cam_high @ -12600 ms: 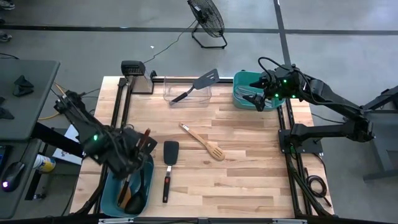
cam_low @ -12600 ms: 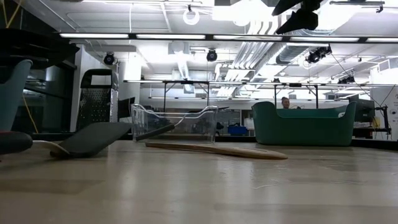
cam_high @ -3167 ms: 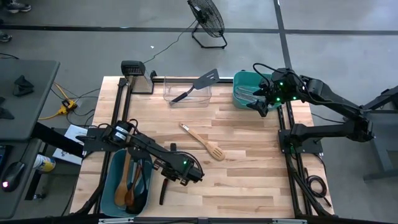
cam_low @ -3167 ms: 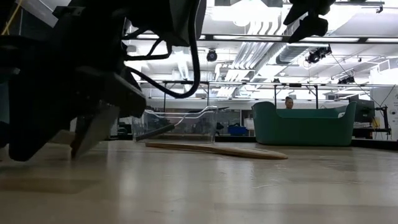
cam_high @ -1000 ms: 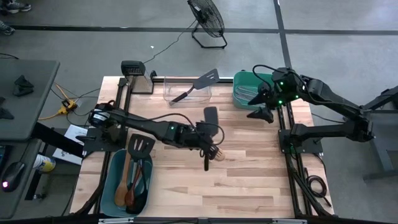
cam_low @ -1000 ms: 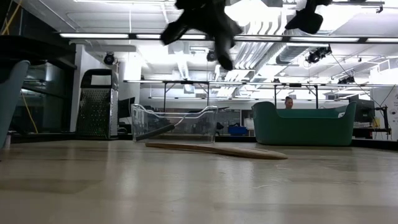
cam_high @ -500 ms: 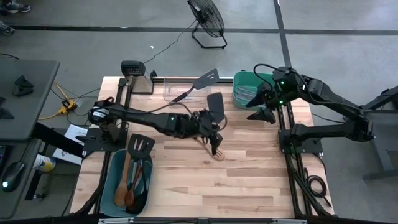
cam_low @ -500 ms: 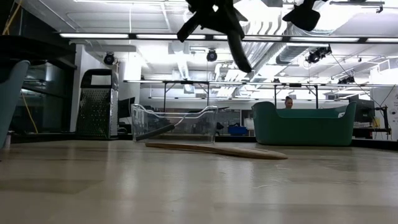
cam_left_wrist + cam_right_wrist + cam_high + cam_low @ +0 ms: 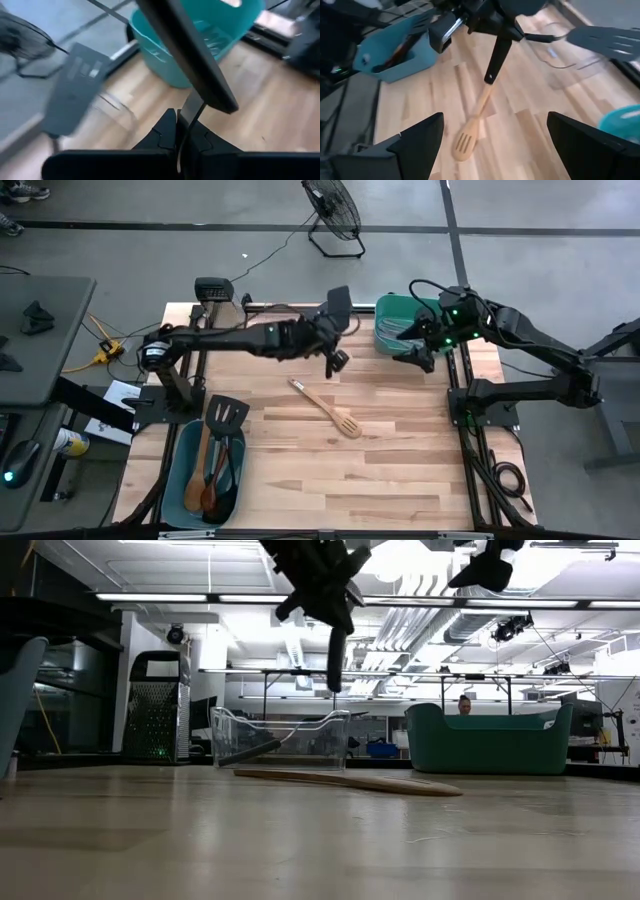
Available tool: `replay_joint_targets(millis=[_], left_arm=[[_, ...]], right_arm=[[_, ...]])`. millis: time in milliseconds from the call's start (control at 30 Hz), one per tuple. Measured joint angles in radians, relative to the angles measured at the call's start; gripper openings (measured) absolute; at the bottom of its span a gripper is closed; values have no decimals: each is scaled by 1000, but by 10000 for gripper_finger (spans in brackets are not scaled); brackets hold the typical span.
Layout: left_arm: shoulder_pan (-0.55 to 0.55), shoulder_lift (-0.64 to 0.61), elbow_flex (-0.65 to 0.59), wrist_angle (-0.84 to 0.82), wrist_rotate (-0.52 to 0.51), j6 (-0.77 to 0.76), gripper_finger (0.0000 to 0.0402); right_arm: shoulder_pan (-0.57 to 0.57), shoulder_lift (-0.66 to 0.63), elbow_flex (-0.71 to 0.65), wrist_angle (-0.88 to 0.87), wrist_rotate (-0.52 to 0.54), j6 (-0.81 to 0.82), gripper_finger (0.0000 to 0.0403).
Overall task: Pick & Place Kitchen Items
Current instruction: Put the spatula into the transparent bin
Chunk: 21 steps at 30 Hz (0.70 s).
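My left gripper [image 9: 325, 340] hangs high over the far middle of the table, beside the clear bin [image 9: 290, 330], shut on a black turner [image 9: 338, 305]. The turner's handle [image 9: 335, 650] points down. A second black turner [image 9: 70, 90] leans in the clear bin. A wooden slotted spatula [image 9: 326, 409] lies flat mid-table. My right gripper [image 9: 412, 352] hovers open by the green tub [image 9: 392, 335], holding nothing. My left gripper pinches the turner's thin silvery neck [image 9: 191, 107] between its two fingers [image 9: 165, 132], just below the black blade [image 9: 185, 50]. The fingers slant down toward the far right and lie across the neck. The turner is lifted clear, its handle [image 9: 496, 57] hanging below.
A teal tub [image 9: 205, 475] at the near left holds wooden spoons and a black slotted turner [image 9: 225, 414]. A grater [image 9: 155, 705] stands at the far left corner. The green tub [image 9: 490, 740] holds silvery wire pieces [image 9: 212, 40]. Bare wood lies in the near middle and right.
My left gripper has carried the black turner from above the wooden spatula toward the table's far edge, to beside the clear bin, rolling as it went. The handle, slanted before, now hangs straight down. The gripper has stayed shut on the turner.
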Motion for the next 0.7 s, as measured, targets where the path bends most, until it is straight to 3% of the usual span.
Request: replay_joint_targets(millis=[433,700], left_arm=[[150,0,0,-5,-56,398,0],[268,1,1,-93,198,576,0]], right_arm=[[0,0,0,1,162,57,349],[0,0,0,1,242,107,349]])
